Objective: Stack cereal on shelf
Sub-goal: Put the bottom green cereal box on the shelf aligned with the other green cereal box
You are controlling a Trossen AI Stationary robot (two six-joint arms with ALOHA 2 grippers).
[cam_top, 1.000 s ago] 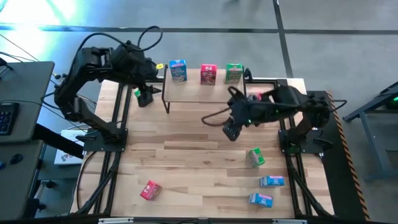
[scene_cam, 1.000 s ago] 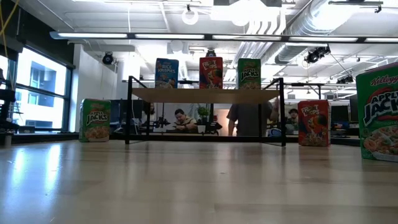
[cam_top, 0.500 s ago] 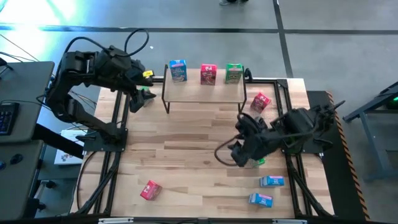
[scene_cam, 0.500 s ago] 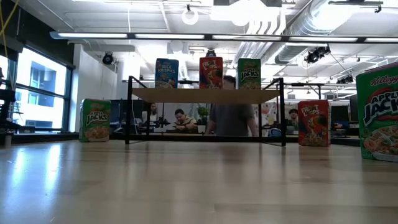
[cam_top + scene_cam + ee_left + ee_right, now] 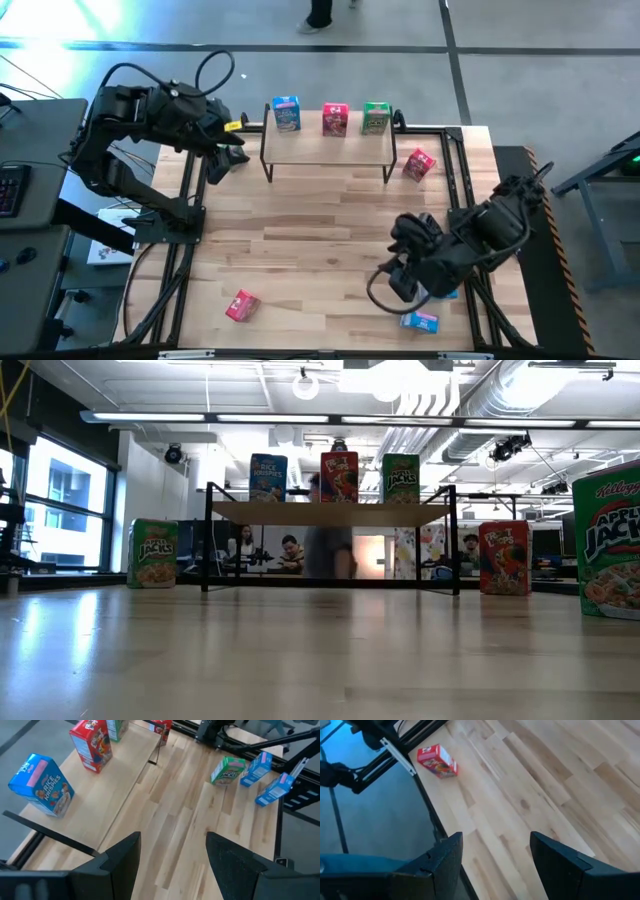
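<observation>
On the shelf point(image 5: 328, 146) at the far edge of the bench point(image 5: 300, 250) you have three boxes upright in a row: blue Rice Krispies box point(image 5: 286, 113), red box point(image 5: 335, 119), green Apple Jacks box point(image 5: 376, 117). The low view shows the same order, left to right.

On the bench planks, a second red box point(image 5: 419, 164) stands just right of the shelf's right legs. A third red box point(image 5: 242, 305) lies tilted near the front left. A blue box point(image 5: 420, 321) lies at the front right.

Another green Apple Jacks box point(image 5: 152, 553) stands left of the shelf in the low view; from above it is mostly hidden behind the left arm.

Your left tool point(image 5: 226, 158) hangs at the shelf's left end, fingers point(image 5: 119, 862) parted and empty.

Your right tool point(image 5: 400, 285) hovers high over the front right area, well above the blue box, fingers point(image 5: 445, 862) spread, nothing between them. It probably covers further boxes; you cannot confirm that from above.
</observation>
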